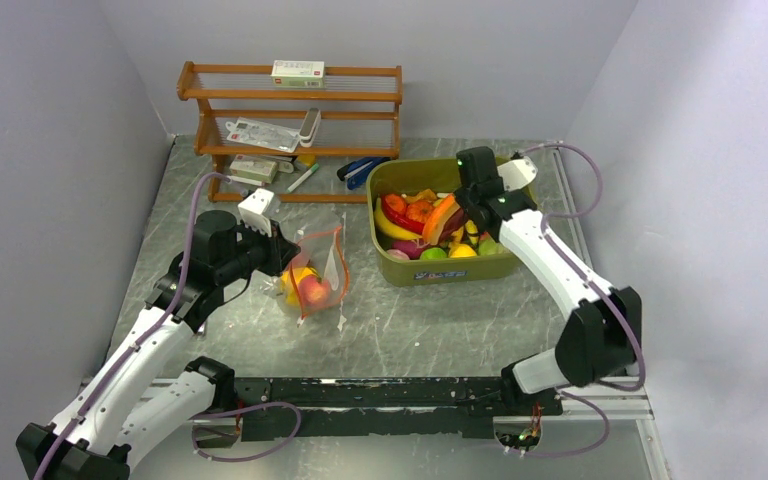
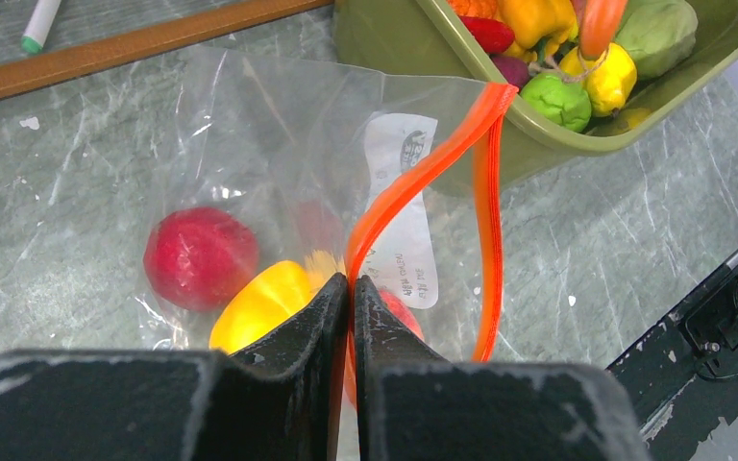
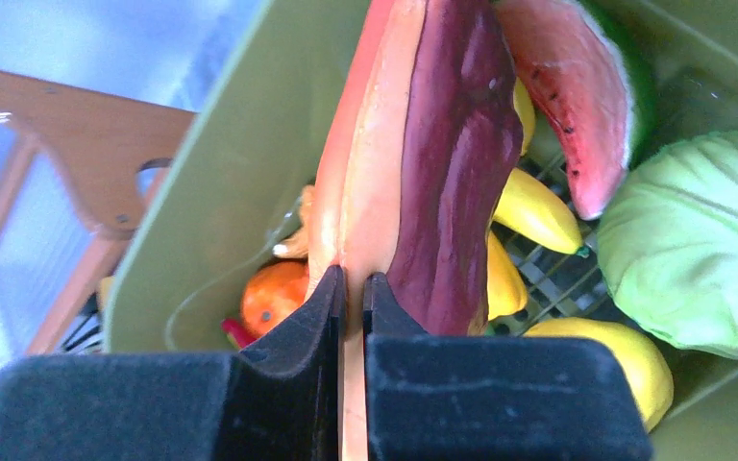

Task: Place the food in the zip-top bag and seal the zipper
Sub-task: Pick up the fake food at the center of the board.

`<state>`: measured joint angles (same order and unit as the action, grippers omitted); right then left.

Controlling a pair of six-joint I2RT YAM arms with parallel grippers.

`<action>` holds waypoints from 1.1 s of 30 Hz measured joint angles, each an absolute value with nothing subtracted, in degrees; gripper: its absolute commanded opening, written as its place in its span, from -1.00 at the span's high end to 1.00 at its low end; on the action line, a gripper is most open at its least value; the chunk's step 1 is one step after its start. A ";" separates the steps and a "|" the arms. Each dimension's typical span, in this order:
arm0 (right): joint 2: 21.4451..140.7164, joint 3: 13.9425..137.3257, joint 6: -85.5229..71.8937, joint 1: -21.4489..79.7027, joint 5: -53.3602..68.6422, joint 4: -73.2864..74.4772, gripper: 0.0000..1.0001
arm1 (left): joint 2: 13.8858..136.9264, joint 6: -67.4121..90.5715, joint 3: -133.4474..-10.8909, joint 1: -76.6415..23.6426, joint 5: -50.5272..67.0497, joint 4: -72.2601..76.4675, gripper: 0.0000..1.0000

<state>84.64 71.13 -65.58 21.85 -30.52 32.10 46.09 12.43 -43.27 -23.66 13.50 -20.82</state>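
The zip-top bag (image 1: 318, 270) lay on the bench (image 1: 440, 330) left of the olive tub (image 1: 490, 266), red and yellow food (image 2: 202, 254) inside. The left end effector (image 2: 350, 288) was clenched on its zipper (image 2: 423, 173). The right end effector (image 3: 354, 288) gripped an orange-and-maroon fruit slice (image 3: 423, 163) over the tub. The bag's white label (image 2: 399, 144) was too blurred to read.

Open tabletop (image 1: 430, 320) lies at six o'clock of the zip-top bag (image 1: 332, 258) and the olive tub (image 1: 440, 270). The wooden rack (image 1: 290, 97) blocks the bag's twelve o'clock, and the tub crowds its three o'clock.
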 measured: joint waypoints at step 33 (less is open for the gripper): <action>60.73 62.08 -31.22 21.80 -0.38 14.00 1.00 | 46.19 16.10 -42.02 -23.49 16.16 -16.95 0.86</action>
<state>60.73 62.08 -31.22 21.80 -0.38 14.00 46.19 16.10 -42.02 -23.49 16.16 -16.95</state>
